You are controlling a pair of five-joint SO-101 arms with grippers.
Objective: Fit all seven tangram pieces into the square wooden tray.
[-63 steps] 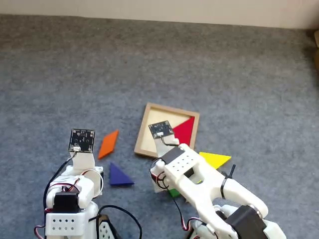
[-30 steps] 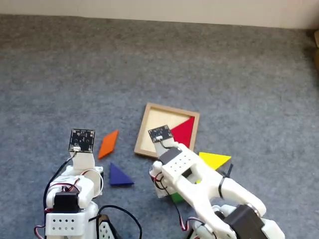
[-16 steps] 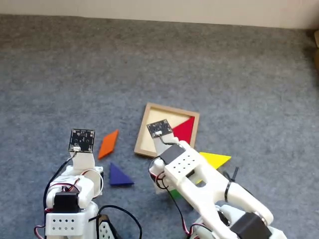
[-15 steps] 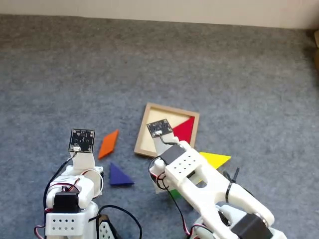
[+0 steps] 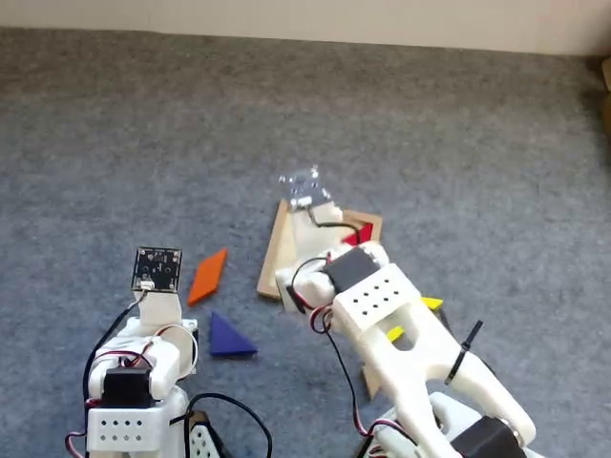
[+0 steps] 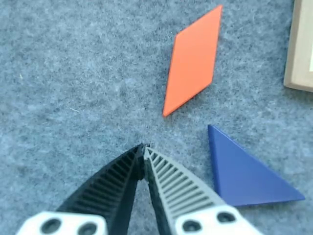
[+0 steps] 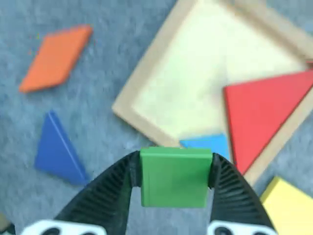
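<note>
Your right gripper [image 7: 173, 169] was clamped on the green square [image 7: 175, 178], hanging near the tray [image 5: 270, 258] at the middle of the high view. Had you let go there, it could have caught the rim or ridden up on the light blue piece [image 7: 208, 143].

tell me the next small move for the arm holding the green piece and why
Probably carry it forward over the bare part of the tray, then lower it. The right gripper is shut on the green piece by the tray's near rim, and the red triangle and light blue piece fill only one side.
</note>
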